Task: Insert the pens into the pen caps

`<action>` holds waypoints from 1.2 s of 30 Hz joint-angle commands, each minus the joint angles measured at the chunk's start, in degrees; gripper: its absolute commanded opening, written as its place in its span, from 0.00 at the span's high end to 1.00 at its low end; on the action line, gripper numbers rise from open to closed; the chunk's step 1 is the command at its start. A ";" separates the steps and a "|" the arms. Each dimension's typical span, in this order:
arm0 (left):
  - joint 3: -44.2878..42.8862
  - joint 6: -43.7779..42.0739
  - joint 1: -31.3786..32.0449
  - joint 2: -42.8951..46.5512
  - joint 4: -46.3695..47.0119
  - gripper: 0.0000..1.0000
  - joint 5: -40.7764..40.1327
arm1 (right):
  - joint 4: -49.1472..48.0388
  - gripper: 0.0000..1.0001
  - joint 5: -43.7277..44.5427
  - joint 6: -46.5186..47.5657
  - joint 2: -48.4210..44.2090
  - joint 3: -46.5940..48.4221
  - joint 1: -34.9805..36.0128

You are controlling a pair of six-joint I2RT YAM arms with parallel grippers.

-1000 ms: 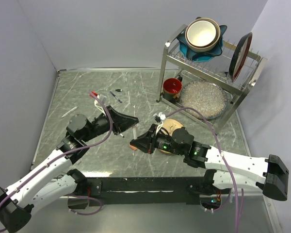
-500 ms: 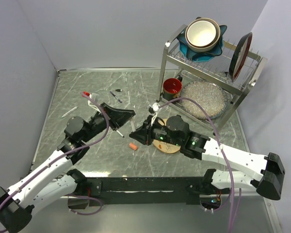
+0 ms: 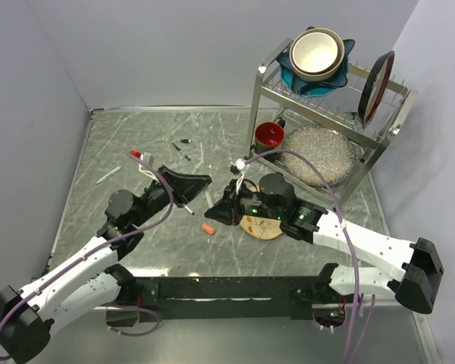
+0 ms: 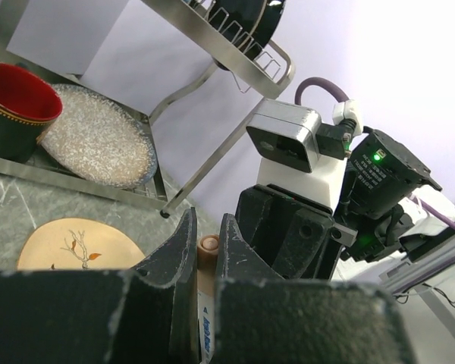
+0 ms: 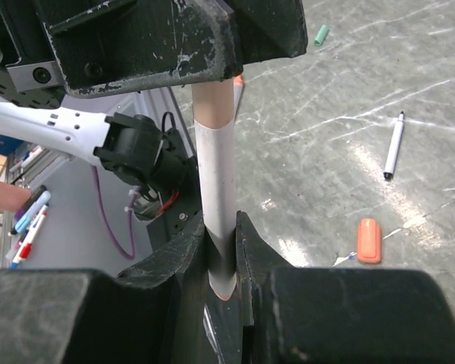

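A white pen (image 5: 216, 174) with a tan end (image 4: 208, 244) spans the gap between my two grippers, held above the table. My left gripper (image 4: 207, 227) is shut on its tan end; in the top view this gripper (image 3: 205, 183) is at mid-table. My right gripper (image 5: 221, 227) is shut on the white barrel near its reddish tip and faces the left gripper tip to tip (image 3: 212, 213). An orange-red pen cap (image 3: 208, 227) lies loose on the table below them and also shows in the right wrist view (image 5: 368, 240).
More pens (image 3: 181, 152) lie at the far middle, one white pen (image 3: 108, 174) lies at the left, and another (image 5: 393, 145) lies near a small green cap (image 5: 321, 33). A wooden coaster (image 3: 262, 227) lies under the right arm. A dish rack (image 3: 330, 114) with a red cup (image 3: 270, 136) stands at the back right.
My right gripper has shifted slightly, still shut on the pen in my left gripper. The left gripper shifted slightly.
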State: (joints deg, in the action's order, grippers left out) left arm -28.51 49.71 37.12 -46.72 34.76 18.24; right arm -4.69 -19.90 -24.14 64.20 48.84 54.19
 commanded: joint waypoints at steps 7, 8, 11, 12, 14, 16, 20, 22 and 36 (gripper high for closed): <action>-1.09 -0.58 6.03 -3.03 -23.31 0.99 10.77 | -23.79 1.00 8.23 2.69 0.22 11.81 -5.06; -4.41 -1.28 6.03 -3.37 -25.08 0.99 8.59 | -23.35 1.00 7.69 2.70 0.13 11.20 -5.06; -12.93 -6.28 6.03 -5.92 -32.11 0.99 3.41 | -23.44 0.98 6.02 1.47 -1.01 7.07 -5.06; -15.06 -7.08 5.94 -7.58 -33.43 0.99 2.25 | -23.09 0.94 5.58 1.29 -1.36 4.97 -5.06; -20.93 -8.22 5.68 -9.35 -36.94 0.99 0.05 | -21.16 0.79 4.35 1.29 -2.85 3.20 -5.06; -24.21 -9.46 4.81 -12.15 -38.45 0.99 -1.62 | -18.44 0.63 3.56 1.29 -4.69 0.65 -4.98; -31.76 -9.91 -0.80 -16.99 -42.32 0.99 -2.51 | -13.51 0.45 -0.21 1.12 -8.82 -4.00 -4.98; -32.48 -8.76 -3.97 -19.88 -41.62 0.99 1.34 | -11.58 0.33 -1.45 1.03 -11.89 -7.43 -4.98; -35.03 -6.83 -9.26 -46.24 -36.08 0.99 -3.30 | -7.79 0.00 4.96 -1.61 -24.31 -16.14 -4.89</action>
State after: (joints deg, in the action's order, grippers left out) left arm -60.27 41.78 28.51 -87.05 -2.87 16.05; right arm -12.32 -17.74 -25.04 40.36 32.58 49.23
